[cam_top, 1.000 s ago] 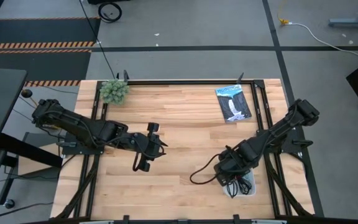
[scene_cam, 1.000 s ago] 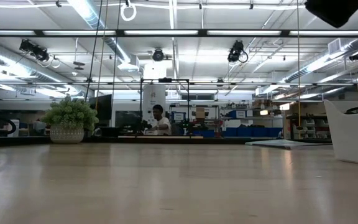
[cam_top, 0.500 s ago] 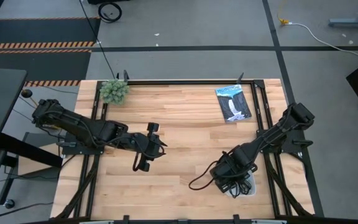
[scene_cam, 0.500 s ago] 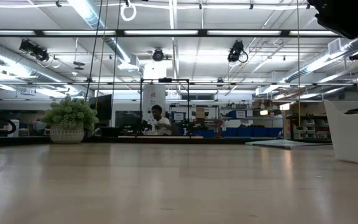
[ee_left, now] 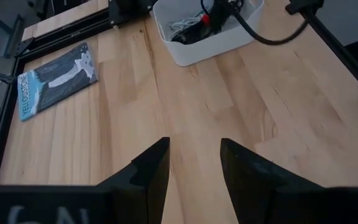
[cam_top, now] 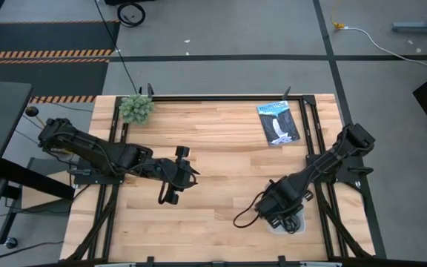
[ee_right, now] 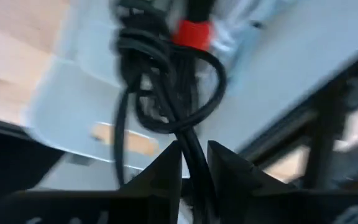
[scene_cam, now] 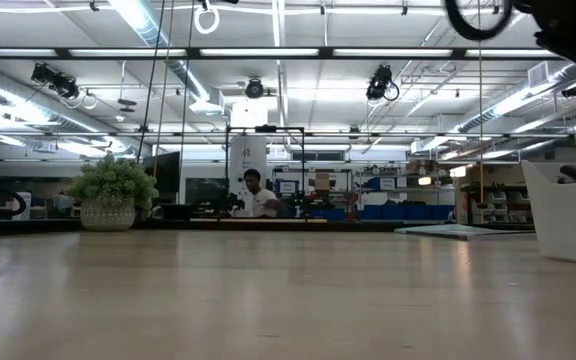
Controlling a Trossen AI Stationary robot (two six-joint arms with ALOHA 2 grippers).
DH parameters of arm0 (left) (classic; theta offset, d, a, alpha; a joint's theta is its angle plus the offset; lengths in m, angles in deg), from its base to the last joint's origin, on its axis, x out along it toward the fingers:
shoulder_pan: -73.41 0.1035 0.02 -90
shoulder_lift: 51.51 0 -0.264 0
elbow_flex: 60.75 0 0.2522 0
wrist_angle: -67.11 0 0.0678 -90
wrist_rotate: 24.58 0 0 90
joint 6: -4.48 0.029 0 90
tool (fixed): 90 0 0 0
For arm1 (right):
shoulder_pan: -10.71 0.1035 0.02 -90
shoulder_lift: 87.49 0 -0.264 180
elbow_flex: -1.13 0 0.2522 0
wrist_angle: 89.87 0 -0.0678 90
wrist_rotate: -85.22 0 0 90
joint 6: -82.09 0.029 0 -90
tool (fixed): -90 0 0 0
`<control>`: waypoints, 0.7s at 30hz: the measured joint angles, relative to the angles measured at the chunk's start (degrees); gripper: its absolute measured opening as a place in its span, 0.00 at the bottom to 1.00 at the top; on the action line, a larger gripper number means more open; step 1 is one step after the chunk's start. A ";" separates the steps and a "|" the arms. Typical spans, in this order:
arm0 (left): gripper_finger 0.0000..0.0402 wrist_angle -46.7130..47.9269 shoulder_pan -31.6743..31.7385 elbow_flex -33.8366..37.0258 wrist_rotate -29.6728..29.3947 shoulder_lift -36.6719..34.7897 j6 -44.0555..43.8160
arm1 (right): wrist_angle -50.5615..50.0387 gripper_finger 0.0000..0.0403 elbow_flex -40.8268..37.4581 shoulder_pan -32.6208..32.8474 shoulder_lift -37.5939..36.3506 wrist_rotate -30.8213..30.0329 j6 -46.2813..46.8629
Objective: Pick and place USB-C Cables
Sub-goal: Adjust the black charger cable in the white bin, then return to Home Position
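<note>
Right gripper (ee_right: 193,163) clamps a black cable (ee_right: 166,87) above the white bin (cam_top: 296,219); left gripper (ee_left: 194,163) hangs apart over the counter (cam_top: 221,159); packet (ee_left: 58,79) lettering reads "YELLOWSTONE".

Grey concrete floor (cam_top: 221,67) — striped ceiling lights (scene_cam: 388,52) (long rows)

Wide bare table (cam_top: 221,159) between the arms. Plant (cam_top: 136,108) at the far left corner, packet (cam_top: 279,122) far right; white bin (ee_left: 207,37) near right, crowded by right gripper (cam_top: 273,211) clamping a black cable (ee_right: 166,93).
</note>
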 joint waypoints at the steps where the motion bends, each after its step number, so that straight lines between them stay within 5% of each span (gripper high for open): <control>1: 0.37 0.09 -0.02 0.00 0.01 0.00 -0.04 | -1.78 0.21 0.00 0.25 0.00 0.25 -0.49; 9: 0.37 0.20 -0.02 0.00 0.00 0.00 -0.26 | -5.46 0.26 0.00 1.79 0.00 -1.75 -4.36; 18: 0.37 0.18 -0.02 0.00 0.00 0.00 -0.02 | -5.74 0.45 0.52 1.32 -0.05 -0.70 -5.83; 21: 0.37 0.12 -0.02 0.00 0.00 0.00 0.56 | -7.53 0.51 2.41 1.07 -1.24 -4.69 -8.19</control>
